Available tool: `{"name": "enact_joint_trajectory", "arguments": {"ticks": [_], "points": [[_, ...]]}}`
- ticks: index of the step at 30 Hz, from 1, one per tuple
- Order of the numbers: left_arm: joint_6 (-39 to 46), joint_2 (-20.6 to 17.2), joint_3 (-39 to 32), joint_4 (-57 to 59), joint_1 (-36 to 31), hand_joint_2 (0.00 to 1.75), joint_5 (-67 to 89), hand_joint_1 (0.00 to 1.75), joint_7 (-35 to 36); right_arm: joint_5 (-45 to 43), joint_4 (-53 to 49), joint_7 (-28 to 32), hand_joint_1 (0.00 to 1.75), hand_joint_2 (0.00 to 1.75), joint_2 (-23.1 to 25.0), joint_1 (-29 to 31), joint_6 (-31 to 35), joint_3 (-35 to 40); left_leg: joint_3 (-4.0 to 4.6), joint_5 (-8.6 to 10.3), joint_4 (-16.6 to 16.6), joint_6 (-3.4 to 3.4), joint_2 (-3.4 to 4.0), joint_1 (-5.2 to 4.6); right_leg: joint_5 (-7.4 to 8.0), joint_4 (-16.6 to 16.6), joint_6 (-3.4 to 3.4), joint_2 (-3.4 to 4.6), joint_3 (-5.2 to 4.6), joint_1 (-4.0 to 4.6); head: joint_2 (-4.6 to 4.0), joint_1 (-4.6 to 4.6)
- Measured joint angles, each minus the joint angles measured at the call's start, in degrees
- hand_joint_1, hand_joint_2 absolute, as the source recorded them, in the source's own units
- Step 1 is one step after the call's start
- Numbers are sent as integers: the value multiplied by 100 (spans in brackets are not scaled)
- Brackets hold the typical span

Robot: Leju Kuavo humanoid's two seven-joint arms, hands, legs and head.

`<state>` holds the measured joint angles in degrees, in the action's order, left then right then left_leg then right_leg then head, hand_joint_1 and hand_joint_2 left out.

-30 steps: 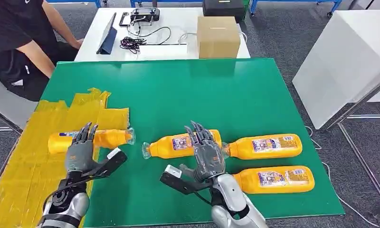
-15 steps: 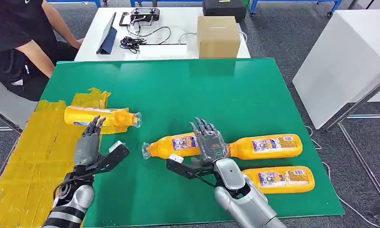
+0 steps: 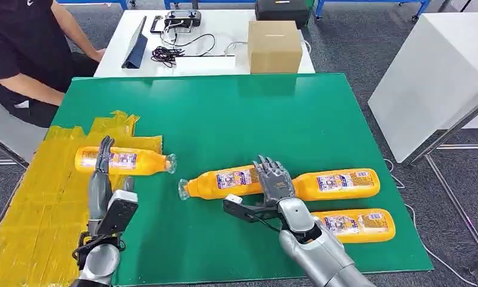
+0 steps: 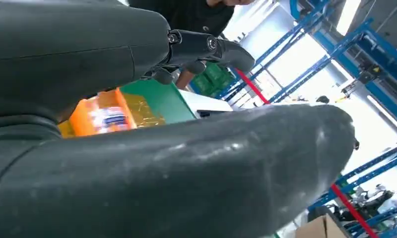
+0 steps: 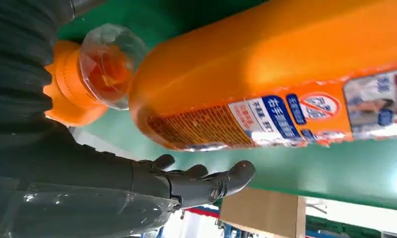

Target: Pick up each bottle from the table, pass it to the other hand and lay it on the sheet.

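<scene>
On the green desk (image 3: 224,119), one orange bottle (image 3: 124,161) lies on its side on the yellow sheet (image 3: 39,203) at the left of the head view, its clear cap end pointing right, at the sheet's edge. The left hand (image 3: 105,191) sits just below that bottle in the frame, fingers straight and extended across it, holding nothing; its fingertips reach just past the bottle's upper edge in the frame, but the hand is held high above it, not touching. Three more bottles lie on the bare green in the lower centre and right: a left-centre bottle (image 3: 224,182), a second bottle (image 3: 338,184) to its right in the same row, and a third bottle (image 3: 353,225) below that one. The right hand (image 3: 274,186) rests spread and empty over the junction between the left-centre bottle and the second one. In the right wrist view its fingers (image 5: 206,183) stretch out beside a bottle's body. A cardboard box (image 3: 274,46) stands at top centre.
</scene>
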<state>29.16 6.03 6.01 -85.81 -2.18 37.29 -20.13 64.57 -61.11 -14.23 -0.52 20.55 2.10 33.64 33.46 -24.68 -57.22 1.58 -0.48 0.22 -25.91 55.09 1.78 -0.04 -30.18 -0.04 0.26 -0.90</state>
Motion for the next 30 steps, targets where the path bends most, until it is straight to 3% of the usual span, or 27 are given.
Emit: {"name": "enact_joint_trajectory", "arguments": {"ticks": [5,6,11,27,28,30], "points": [[-2,28,0,-81,21,0,-138,0,-72,0,76,-22,0,175,-4,48,-136,2,1,0,0,0,0,0,0,1,0,0,0,1,0,0],[-11,39,0,-111,17,0,-255,0,-87,-15,96,-74,173,175,0,79,-301,9,1,0,0,0,0,0,0,1,0,0,-1,1,0,0],[-66,63,4,-271,12,0,-754,0,-199,-247,361,-135,175,175,7,292,-756,74,-1,0,0,0,-1,-1,0,1,0,0,1,0,0,-2],[-215,87,199,-395,9,0,-1570,0,-511,-673,1353,146,175,175,83,790,-480,90,-45,-1,1,-1,5,0,-1,-2,-1,2,33,1,0,0],[-433,94,212,-406,12,175,-1868,0,-468,-727,1388,135,175,175,100,775,-299,59,-47,-2,1,-1,3,-1,-1,-2,-1,1,37,1,0,-2],[-1055,131,212,-439,42,175,-2732,0,-286,-914,1383,215,175,175,169,684,159,-53,-45,-1,2,-1,-1,-1,-1,-2,-1,-1,38,0,0,-2]]}}
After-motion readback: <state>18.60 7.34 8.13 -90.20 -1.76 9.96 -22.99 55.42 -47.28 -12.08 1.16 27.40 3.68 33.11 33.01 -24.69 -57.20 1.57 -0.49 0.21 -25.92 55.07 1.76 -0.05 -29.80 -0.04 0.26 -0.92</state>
